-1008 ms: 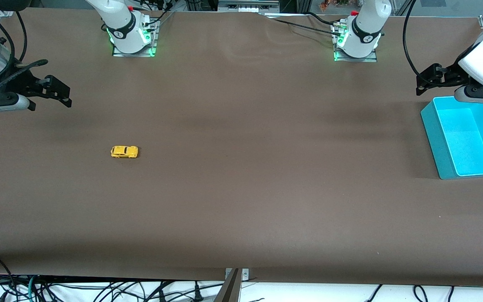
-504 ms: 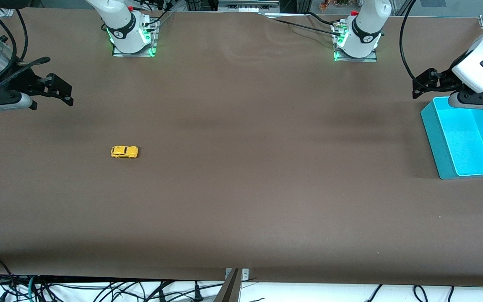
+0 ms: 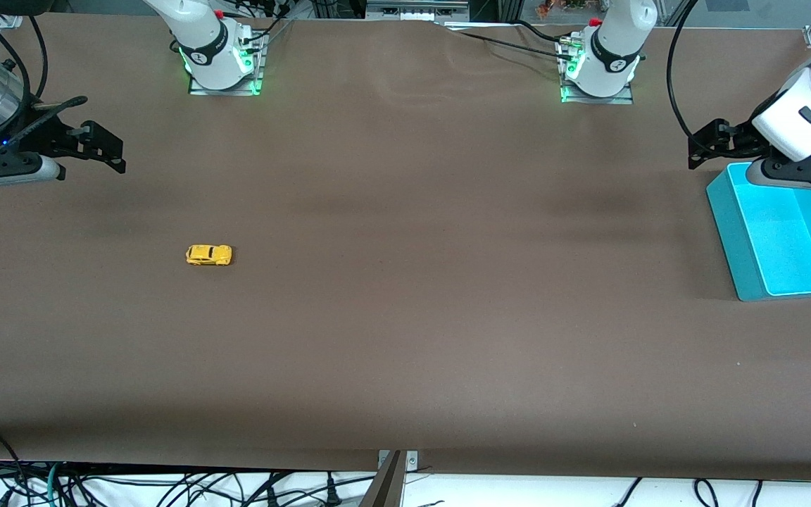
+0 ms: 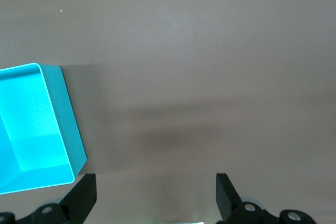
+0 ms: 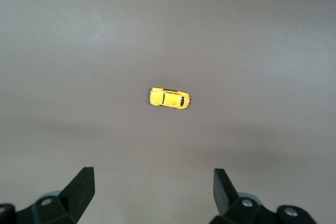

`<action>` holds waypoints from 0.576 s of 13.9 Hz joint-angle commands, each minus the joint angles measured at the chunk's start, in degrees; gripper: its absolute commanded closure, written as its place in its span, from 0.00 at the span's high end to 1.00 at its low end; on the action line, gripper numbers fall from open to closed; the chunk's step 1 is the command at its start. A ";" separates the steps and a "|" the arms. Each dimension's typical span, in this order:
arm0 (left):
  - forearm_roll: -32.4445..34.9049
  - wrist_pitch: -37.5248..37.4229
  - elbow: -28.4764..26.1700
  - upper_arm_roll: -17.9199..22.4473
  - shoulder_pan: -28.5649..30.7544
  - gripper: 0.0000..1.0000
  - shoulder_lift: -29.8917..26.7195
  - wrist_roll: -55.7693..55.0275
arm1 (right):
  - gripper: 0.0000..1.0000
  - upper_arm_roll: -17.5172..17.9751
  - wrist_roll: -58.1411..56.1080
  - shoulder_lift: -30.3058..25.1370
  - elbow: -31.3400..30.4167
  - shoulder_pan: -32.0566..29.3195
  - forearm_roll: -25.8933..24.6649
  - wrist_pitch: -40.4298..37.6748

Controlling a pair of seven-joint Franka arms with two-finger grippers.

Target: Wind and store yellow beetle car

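The yellow beetle car point(image 3: 209, 255) stands on its wheels on the brown table toward the right arm's end; it also shows in the right wrist view point(image 5: 169, 98). My right gripper point(image 3: 106, 149) is open and empty, up in the air over the table at that end, well apart from the car. In its wrist view the right gripper point(image 5: 152, 190) has wide-spread fingers. My left gripper point(image 3: 705, 144) is open and empty, in the air beside the cyan bin point(image 3: 729, 232). In its wrist view the left gripper point(image 4: 155, 198) is also wide open.
The cyan bin is an open rectangular box at the left arm's end of the table, with nothing in it; it shows in the left wrist view point(image 4: 73, 135) too. The two arm bases point(image 3: 222, 63) point(image 3: 599, 67) stand along the table's back edge.
Both arms have drifted slightly: the right gripper a little up and toward the table's middle, the left gripper likewise toward the middle, off the bin's corner. The car has not moved.
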 commanded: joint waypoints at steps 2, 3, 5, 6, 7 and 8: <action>-0.93 -0.81 2.28 0.06 -0.11 1.00 1.16 0.76 | 1.00 -0.30 -0.74 0.42 1.15 0.33 -0.41 -1.48; -0.84 -0.80 2.28 -0.03 -0.20 1.00 1.16 0.76 | 1.00 -0.30 -0.74 0.33 1.15 0.42 -0.41 -1.48; -0.76 -0.80 2.28 -0.99 -0.46 1.00 1.16 0.76 | 1.00 -0.30 -0.83 0.33 1.15 0.33 -0.41 -1.57; -0.76 -0.89 2.28 -1.17 -0.55 1.00 1.07 0.76 | 1.00 -0.30 -0.92 0.33 1.24 0.33 -0.41 -1.57; -0.76 -0.98 2.28 -1.35 -0.55 1.00 0.99 0.76 | 1.00 -0.30 -0.83 0.33 1.15 0.33 -0.32 -1.57; -0.76 -0.98 2.37 -1.35 -0.55 1.00 0.99 0.76 | 1.00 -0.30 -0.74 0.33 1.15 0.33 -0.32 -1.57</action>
